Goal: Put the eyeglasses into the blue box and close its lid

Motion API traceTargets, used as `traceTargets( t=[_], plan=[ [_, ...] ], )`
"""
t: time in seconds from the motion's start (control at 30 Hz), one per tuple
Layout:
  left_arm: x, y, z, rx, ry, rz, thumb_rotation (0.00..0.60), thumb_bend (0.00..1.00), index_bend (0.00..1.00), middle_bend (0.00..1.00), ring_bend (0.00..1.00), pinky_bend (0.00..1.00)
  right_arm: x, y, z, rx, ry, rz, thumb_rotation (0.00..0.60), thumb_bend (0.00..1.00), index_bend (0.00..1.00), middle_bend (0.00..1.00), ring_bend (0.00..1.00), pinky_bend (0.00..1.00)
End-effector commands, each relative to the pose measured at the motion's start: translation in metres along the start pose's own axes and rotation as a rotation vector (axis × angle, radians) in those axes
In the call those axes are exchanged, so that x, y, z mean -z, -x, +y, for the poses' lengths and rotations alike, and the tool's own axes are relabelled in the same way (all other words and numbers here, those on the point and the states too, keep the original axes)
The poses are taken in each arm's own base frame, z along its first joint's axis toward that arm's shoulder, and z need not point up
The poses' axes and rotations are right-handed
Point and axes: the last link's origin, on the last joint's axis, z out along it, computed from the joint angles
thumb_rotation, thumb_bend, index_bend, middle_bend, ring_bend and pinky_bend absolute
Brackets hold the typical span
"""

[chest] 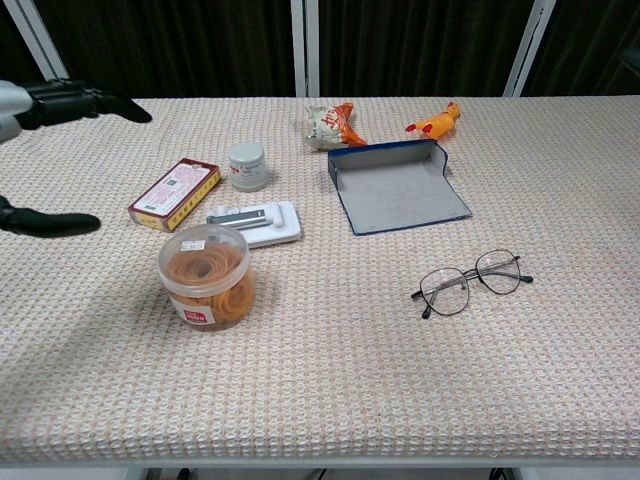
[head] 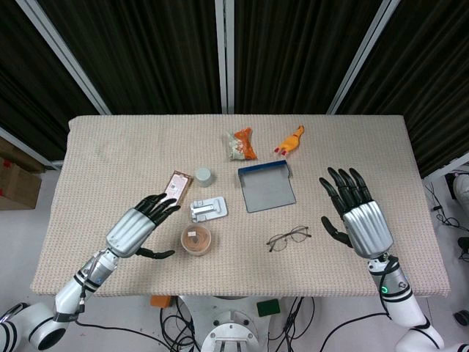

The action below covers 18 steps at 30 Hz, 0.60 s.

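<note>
The thin-framed eyeglasses (head: 288,237) (chest: 470,282) lie folded on the woven table cover, in front of the blue box. The blue box (head: 266,186) (chest: 396,190) lies open, its lid flat toward me and its low tray at the far side. My right hand (head: 357,211) hovers open to the right of the glasses, fingers spread, touching nothing; the chest view shows only a fingertip of it. My left hand (head: 143,225) (chest: 55,105) is open at the left, near the plastic jar, holding nothing.
A clear jar of rubber bands (head: 196,240) (chest: 206,277), a white stapler-like item (head: 208,210) (chest: 255,221), a small red-and-gold box (head: 176,185) (chest: 174,193) and a white cap jar (head: 203,176) (chest: 247,165) stand left of the blue box. A snack packet (head: 241,144) (chest: 331,125) and rubber chicken (head: 290,140) (chest: 434,122) lie behind.
</note>
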Motion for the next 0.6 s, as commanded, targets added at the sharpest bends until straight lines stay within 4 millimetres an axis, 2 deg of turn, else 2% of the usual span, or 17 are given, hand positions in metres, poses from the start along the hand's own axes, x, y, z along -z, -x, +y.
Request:
traceTargets(
  t=[0.03,0.37,0.4,0.53,0.6],
  plan=[
    [-0.005,0.003,0.004,-0.009,0.021,-0.008,0.247,0.11,0.14,0.1,0.05,0.15,0.002,0.004,0.001,0.005,0.007,-0.018,0.6,0.36,0.0,0.0,0.0,0.0],
    [-0.001,-0.001,-0.003,-0.02,-0.017,0.007,0.255,0.11,0.14,0.1,0.05,0.15,0.006,0.014,0.001,0.033,0.007,-0.107,0.6,0.36,0.0,0.0,0.0,0.0],
    [0.0,-0.002,-0.005,-0.02,-0.029,0.013,0.264,0.11,0.14,0.1,0.05,0.15,0.007,0.018,0.001,0.044,0.01,-0.135,0.6,0.36,0.0,0.0,0.0,0.0],
    [0.006,-0.006,-0.018,-0.044,-0.097,0.035,0.385,0.11,0.14,0.1,0.05,0.15,0.012,0.034,-0.002,0.114,0.012,-0.263,0.6,0.35,0.0,0.0,0.0,0.0],
    [0.011,-0.01,-0.028,-0.059,-0.145,0.048,0.394,0.11,0.14,0.1,0.05,0.15,0.014,0.044,-0.004,0.142,0.002,-0.33,0.6,0.35,0.0,0.0,0.0,0.0]
  ],
)
